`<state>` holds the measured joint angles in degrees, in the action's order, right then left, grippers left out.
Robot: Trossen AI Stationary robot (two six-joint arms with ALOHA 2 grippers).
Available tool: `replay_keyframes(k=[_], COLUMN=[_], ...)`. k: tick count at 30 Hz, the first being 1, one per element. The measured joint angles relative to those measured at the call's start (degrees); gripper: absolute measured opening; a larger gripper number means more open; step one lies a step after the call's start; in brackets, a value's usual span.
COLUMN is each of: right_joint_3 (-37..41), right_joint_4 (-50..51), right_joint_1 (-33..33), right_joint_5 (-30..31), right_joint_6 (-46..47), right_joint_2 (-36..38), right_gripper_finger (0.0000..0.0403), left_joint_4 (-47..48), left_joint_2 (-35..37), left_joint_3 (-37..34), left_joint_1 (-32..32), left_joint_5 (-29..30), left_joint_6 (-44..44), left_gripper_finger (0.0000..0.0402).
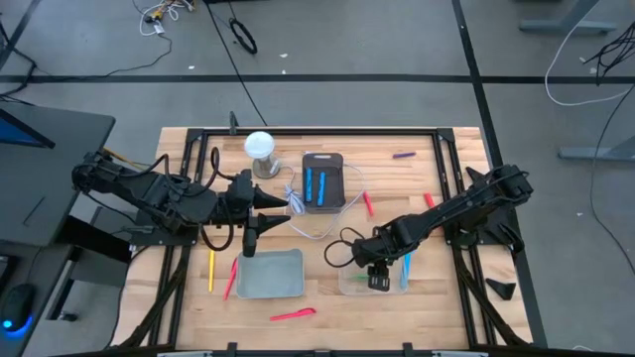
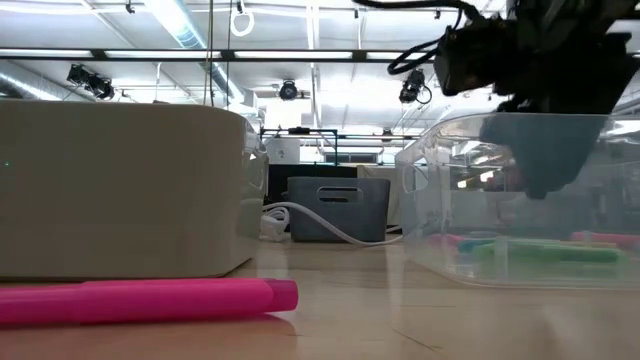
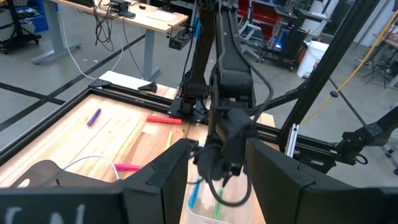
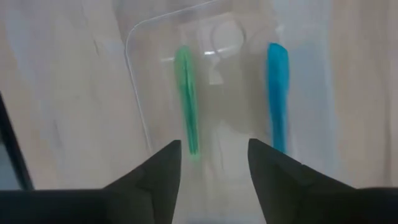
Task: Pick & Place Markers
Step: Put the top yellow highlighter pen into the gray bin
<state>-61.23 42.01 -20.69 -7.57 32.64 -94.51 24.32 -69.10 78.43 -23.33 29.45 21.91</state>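
My right gripper [image 1: 378,279] hangs open over a clear container [image 1: 349,285], fingers pointing down, nothing between them [image 4: 214,163]. On the container's floor lie a green marker [image 4: 186,99] and a blue marker [image 4: 277,93]. My left gripper [image 1: 280,208] stands open and raised at the table's middle left, holding nothing [image 3: 217,183]. Loose markers lie flat on the wood: purple [image 1: 402,155], two red [image 1: 367,203] [image 1: 429,200], yellow [image 1: 210,270], and pink [image 1: 293,314], which also shows up close in the low view [image 2: 140,300].
A grey tray [image 1: 270,275] sits left of the clear container. A dark bin [image 1: 322,180] at the back holds blue markers. A white coiled cable [image 1: 298,203] and a white round lamp [image 1: 260,149] stand near it. A black frame [image 1: 298,132] borders the table.
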Motion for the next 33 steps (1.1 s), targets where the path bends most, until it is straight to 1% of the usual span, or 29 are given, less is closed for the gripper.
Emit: replay_keyframes(k=[7, 15, 23, 30, 33], right_joint_3=[0.00, 0.00, 0.00, 0.00, 0.00], right_joint_4=[5.27, 7.55, 10.69, 14.21, 16.25], right_joint_1=[0.00, 0.00, 0.02, 0.02, 0.15], right_joint_5=[-0.01, -0.12, -1.08, -1.06, -0.98], right_joint_6=[2.99, 6.06, 8.94, 8.52, 5.95], right_joint_2=[6.56, 14.17, 20.14, 21.21, 21.21], right_gripper_finger=[0.0176, 0.0176, 0.0176, 0.0176, 0.0176], left_joint_4=[0.02, 0.03, 0.04, 0.04, 0.04], left_joint_2=[0.00, 0.00, 0.00, 0.00, 0.00], left_joint_3=[0.00, 0.00, 0.00, 0.00, 0.00], left_joint_1=[0.00, 0.00, 0.00, 0.41, 0.39], left_joint_5=[0.00, 0.00, 0.00, 0.02, 0.73], left_joint_6=[0.00, -0.08, -0.15, -0.21, -0.20], left_gripper_finger=[0.0169, 0.0169, 0.0169, 0.0169, 0.0169])
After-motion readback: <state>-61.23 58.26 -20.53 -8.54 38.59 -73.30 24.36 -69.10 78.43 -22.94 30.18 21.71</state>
